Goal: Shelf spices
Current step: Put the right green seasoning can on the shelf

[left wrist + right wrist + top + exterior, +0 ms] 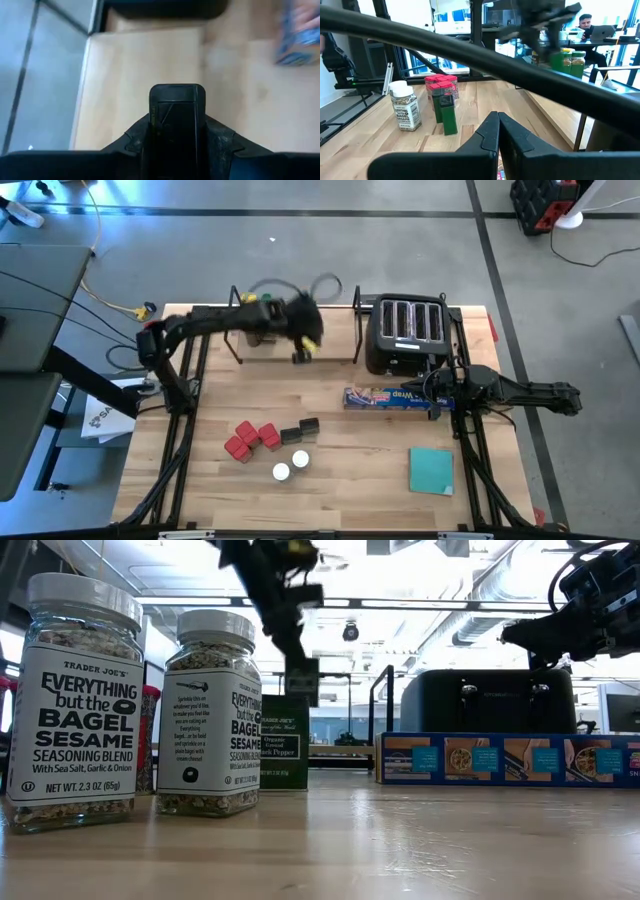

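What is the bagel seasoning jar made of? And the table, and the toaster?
The seasoning jar looks like clear glass, maybe clear plastic: you see the seeds through its shiny wall. Its cap looks like white plastic. The table looks like light, smooth wood, with grain lines and joined strips. The toaster looks like black metal or plastic with a dull sheen; I can't tell which.

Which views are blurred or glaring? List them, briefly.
High view: left arm motion-smeared. Low view: ceiling glare, toaster backlit, jars sharp. Left wrist view: blue box blurred, tin sharp. Right wrist view: left arm smeared.
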`<state>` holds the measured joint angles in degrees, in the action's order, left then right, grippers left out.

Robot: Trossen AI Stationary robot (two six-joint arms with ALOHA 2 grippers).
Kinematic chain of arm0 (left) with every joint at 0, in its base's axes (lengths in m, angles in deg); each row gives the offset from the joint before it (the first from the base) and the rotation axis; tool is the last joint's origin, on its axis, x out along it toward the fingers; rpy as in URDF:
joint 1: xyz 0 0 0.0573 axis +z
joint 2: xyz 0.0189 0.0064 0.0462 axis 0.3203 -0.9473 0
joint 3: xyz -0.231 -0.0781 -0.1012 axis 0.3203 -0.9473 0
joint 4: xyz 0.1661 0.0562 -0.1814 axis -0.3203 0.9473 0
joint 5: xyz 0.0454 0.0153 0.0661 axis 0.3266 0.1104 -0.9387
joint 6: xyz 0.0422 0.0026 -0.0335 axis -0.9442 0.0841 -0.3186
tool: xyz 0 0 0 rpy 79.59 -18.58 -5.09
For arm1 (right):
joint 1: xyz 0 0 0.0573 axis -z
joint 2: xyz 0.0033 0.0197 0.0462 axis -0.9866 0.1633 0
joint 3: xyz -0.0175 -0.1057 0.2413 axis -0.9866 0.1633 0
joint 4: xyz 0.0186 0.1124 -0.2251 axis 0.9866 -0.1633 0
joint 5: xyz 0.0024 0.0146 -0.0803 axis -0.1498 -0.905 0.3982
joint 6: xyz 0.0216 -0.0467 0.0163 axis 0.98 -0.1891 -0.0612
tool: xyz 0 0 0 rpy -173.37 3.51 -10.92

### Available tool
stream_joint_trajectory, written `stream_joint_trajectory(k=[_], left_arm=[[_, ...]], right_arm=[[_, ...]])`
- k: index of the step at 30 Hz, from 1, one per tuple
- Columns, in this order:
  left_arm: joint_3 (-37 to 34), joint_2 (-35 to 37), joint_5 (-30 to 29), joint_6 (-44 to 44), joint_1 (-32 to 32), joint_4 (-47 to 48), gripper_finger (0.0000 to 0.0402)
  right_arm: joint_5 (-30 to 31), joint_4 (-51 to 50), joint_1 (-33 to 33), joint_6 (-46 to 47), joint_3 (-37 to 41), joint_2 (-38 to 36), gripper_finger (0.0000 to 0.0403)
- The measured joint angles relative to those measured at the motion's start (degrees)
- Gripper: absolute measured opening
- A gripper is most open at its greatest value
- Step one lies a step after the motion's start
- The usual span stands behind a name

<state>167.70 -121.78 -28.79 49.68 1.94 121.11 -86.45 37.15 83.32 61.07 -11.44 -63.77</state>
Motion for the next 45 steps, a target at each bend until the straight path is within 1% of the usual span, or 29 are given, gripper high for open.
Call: stream_joint_trajectory(k=[3, 6, 9, 13, 17, 23, 30, 36, 45], left_arm=[[0.0, -1.0, 4.1, -4.8, 7.4, -0.4, 0.0116], [-0.1, -2.0, 5.2, -8.5, 13.0, -0.2, 0.0128], [-0.1, -2.2, 7.6, -11.9, 16.7, -0.2, 0.0145], [-0.1, -3.1, 9.7, -15.8, 19.3, -0.2, 0.0147], [-0.1, -3.9, 10.1, -18.0, 20.1, 0.2, 0.0145], [-0.1, -5.5, 8.1, -21.0, 20.3, 2.5, 0.0155], [-0.1, -6.4, 4.4, -21.9, 20.2, 2.4, 0.0175], [-0.1, -6.4, -0.2, -22.5, 20.3, 2.1, 0.0178], [-0.1, -6.4, -1.9, -23.4, 20.8, 2.1, 0.0179]], right_arm=[[0.0, 0.0, 0.0, 0.0, 0.0, 0.0, 0.0000], [0.0, 0.0, 0.0, 0.0, 0.0, 0.0, 0.0000], [0.0, 0.0, 0.0, 0.0, 0.0, 0.0, 0.0000], [0.0, 0.0, 0.0, 0.0, 0.0, 0.0, 0.0000], [0.0, 0.0, 0.0, 0.0, 0.0, 0.0, 0.0000], [0.0, 0.0, 0.0, 0.0, 0.0, 0.0, 0.0000], [0.0, 0.0, 0.0, 0.0, 0.0, 0.0, 0.0000], [0.0, 0.0, 0.0, 0.0, 0.0, 0.0, 0.0000], [0.0, 0.0, 0.0, 0.0, 0.0, 0.0, 0.0000]])
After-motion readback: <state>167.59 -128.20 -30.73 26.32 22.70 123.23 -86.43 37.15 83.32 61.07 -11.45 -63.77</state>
